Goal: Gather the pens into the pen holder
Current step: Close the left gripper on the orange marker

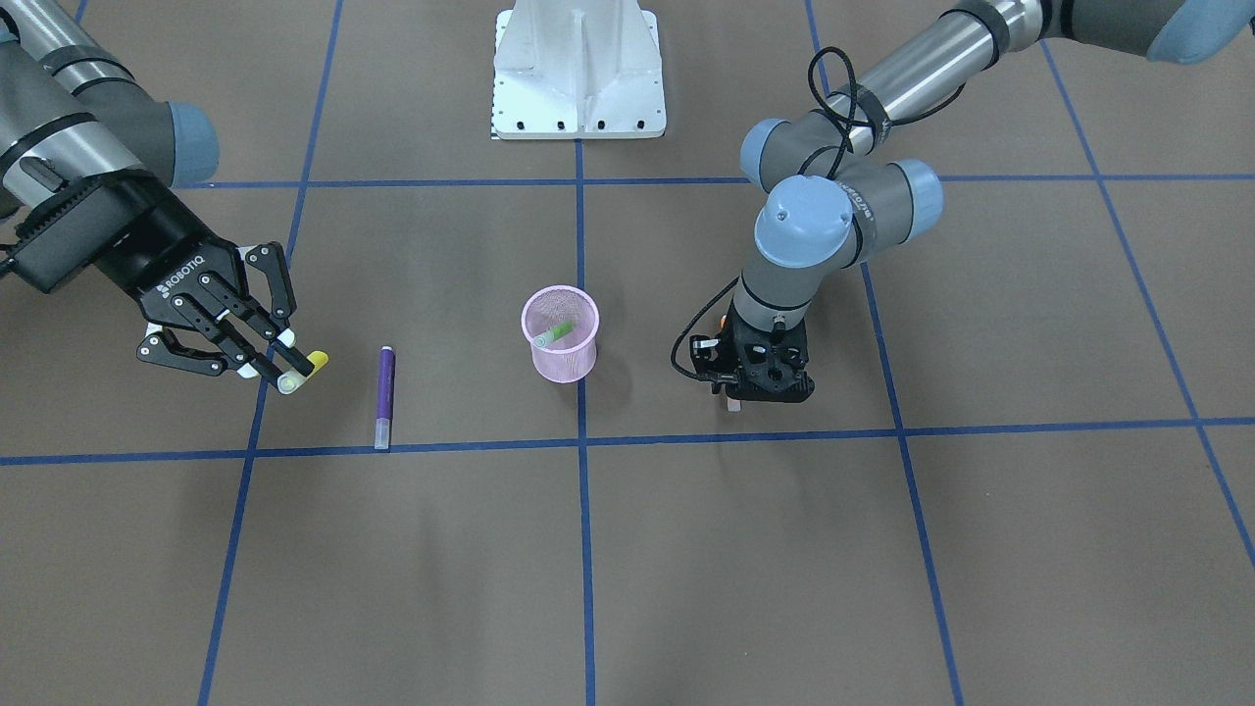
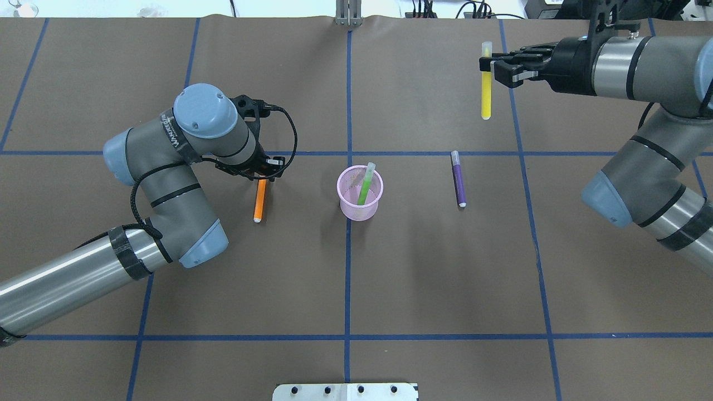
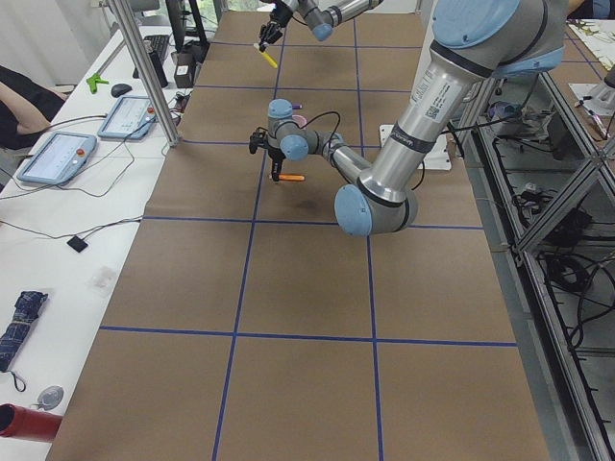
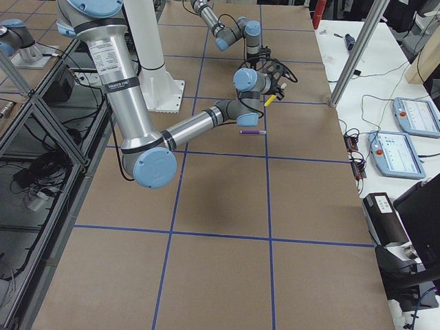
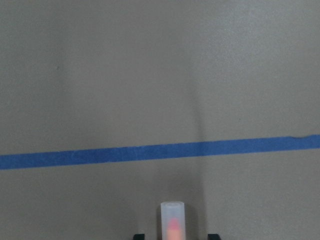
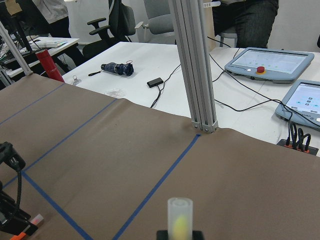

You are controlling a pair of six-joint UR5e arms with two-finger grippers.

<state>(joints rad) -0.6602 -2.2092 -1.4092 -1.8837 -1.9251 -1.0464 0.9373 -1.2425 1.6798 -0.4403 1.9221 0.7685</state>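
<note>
Orange pen [image 2: 259, 203]: flat on surface [image 2: 390, 278], left pincer [image 1: 753, 384] straddling its cap end, jaws slightly apart; should close squarely before lifting. Pen holder [image 2: 360, 195]: green pen [image 2: 365, 186] inside. Purple pen [image 2: 458, 186]: loose, near holder. Yellow pen [image 2: 486, 89]: clamped aloft in right pincer [image 2: 490, 64].

Seen from above, the left tool [image 2: 260, 171] hides its own fingers and the top end of the thin orange pen [image 2: 259, 203]. From the front only that pen's pale tip and a bit of its orange other end peek out. Each wrist picture's bottom edge cuts off its pen: the orange one and the thin yellow pen [image 6: 180, 220].
</note>
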